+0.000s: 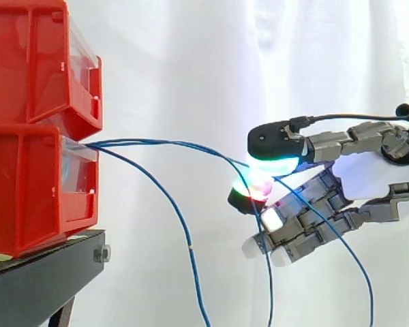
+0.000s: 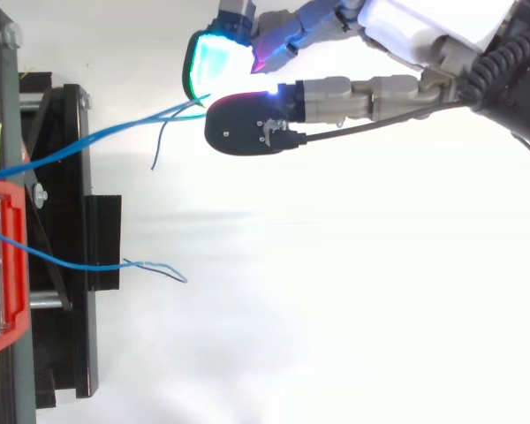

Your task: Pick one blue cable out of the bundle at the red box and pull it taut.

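A white fabric curtain [image 1: 191,68] is seen behind the work. Two red plastic bins [image 1: 34,129] are stacked at the left on a black metal stand [image 1: 41,279]. The hand [image 1: 368,174] is held well to the right of the bins, level with the gap between them. Its glowing fingertip pads [image 1: 279,163] are closed together, and a thin blue cable [image 1: 211,152] is pinched between them; the other fingers are curled below. From the bins' front to the pinch, this cable is stretched almost straight, with a slight bow. In the top view it [image 2: 115,132] is seen entering between the pads. A second loose blue cable [image 1: 191,246] is left hanging beside the bins.
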